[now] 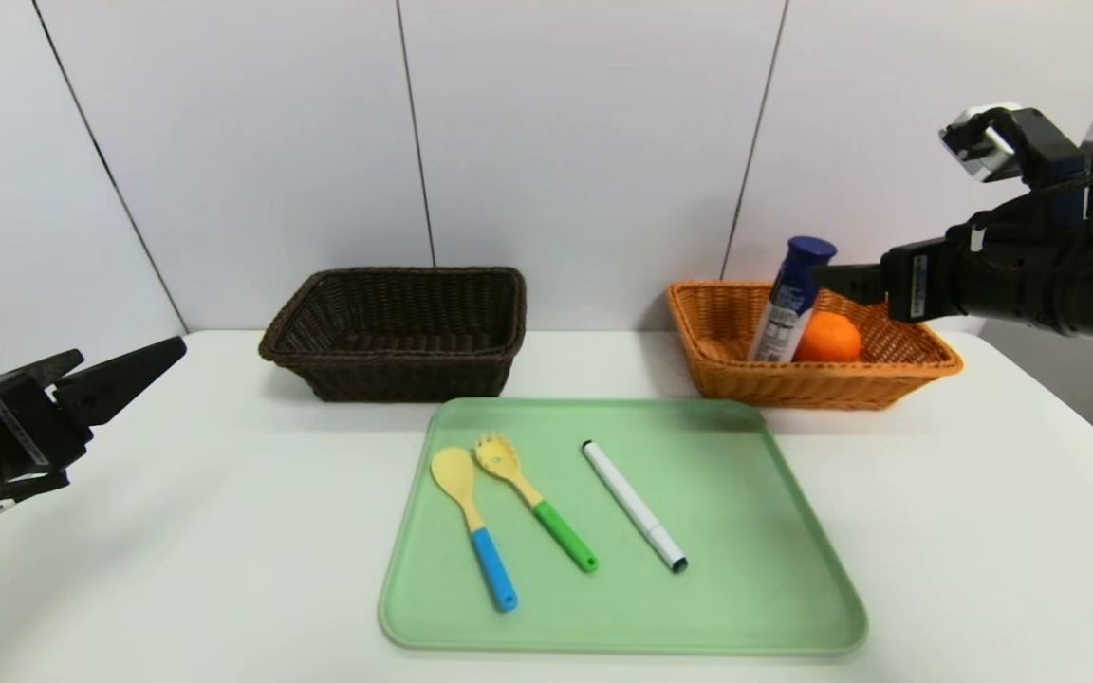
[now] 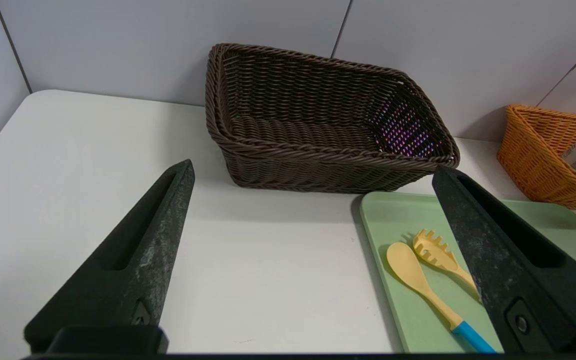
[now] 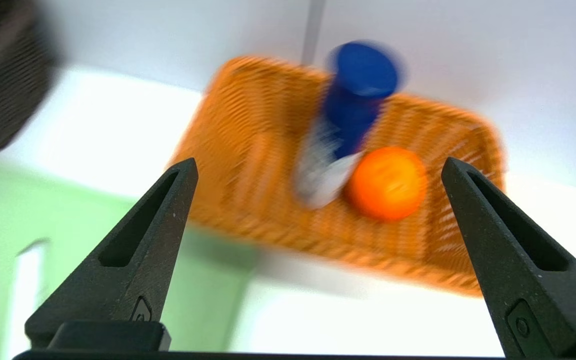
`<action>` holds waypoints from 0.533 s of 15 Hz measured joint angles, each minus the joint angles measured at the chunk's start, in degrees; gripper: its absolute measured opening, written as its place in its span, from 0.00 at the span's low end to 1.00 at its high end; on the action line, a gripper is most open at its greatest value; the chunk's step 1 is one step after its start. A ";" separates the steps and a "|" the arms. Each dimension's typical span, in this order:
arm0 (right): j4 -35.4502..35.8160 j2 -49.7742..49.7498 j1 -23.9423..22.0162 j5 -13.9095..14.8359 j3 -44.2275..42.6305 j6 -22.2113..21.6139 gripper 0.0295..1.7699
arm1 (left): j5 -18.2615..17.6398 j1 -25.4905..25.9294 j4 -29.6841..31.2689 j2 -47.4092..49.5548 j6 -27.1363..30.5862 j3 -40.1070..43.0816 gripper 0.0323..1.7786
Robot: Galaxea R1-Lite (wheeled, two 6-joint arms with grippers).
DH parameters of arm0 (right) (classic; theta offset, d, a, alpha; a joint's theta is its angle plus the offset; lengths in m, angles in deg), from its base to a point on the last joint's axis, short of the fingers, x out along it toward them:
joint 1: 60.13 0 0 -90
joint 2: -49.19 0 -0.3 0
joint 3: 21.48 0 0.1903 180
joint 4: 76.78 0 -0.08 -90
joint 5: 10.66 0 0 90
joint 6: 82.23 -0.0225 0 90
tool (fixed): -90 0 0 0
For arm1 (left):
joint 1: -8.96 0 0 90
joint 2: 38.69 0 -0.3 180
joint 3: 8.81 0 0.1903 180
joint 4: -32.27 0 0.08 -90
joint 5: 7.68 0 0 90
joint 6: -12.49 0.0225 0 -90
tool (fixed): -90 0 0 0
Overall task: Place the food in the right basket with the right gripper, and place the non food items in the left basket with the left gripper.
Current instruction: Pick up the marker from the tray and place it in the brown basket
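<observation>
Two wicker baskets sit at the back: one dark brown basket [image 1: 395, 332] at eleven o'clock and one orange-tan basket [image 1: 807, 384] at one o'clock. The latter contains two food items, one orange fruit [image 1: 828, 338] and one white-and-blue bottle [image 1: 787, 304]. One green tray [image 1: 746, 569] carries three items: one spoon [image 1: 472, 512], one fork [image 1: 532, 500], one marker [image 1: 634, 505].

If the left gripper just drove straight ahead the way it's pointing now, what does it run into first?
Most likely the dark brown basket. The left gripper, fingers open and empty, points about level across bare table toward the basket's near wall. The green tray lies lower and to one side, though depth is hard to judge.
</observation>
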 joint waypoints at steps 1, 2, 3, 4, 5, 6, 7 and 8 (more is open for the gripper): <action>-5.32 -1.40 2.78 0.00 -2.34 -0.22 0.95 | -0.06 0.00 -0.22 0.17 0.05 0.09 0.95; -10.92 -2.43 6.06 0.01 -5.02 -0.59 0.95 | -0.11 0.00 -0.21 0.39 0.07 0.24 0.95; -16.06 -2.82 9.40 0.01 -7.44 -1.19 0.96 | -0.17 -0.01 -0.27 0.66 0.18 0.52 0.95; -20.99 -2.69 12.95 0.01 -10.23 -2.32 0.96 | -0.35 -0.04 -0.33 0.99 0.30 0.94 0.95; -26.37 -1.73 16.75 -0.05 -13.40 -4.16 0.96 | -0.39 -0.04 -0.33 1.21 0.52 1.10 0.95; -30.99 -0.09 19.85 -0.27 -16.35 -6.31 0.96 | -0.38 -0.04 -0.35 1.38 0.82 1.13 0.95; -35.40 1.99 22.30 -0.46 -19.04 -8.16 0.96 | -0.39 -0.04 -0.33 1.43 0.96 1.13 0.95; -39.49 4.47 24.42 -0.68 -21.44 -9.28 0.96 | -0.39 -0.04 -0.24 1.33 0.94 1.13 0.95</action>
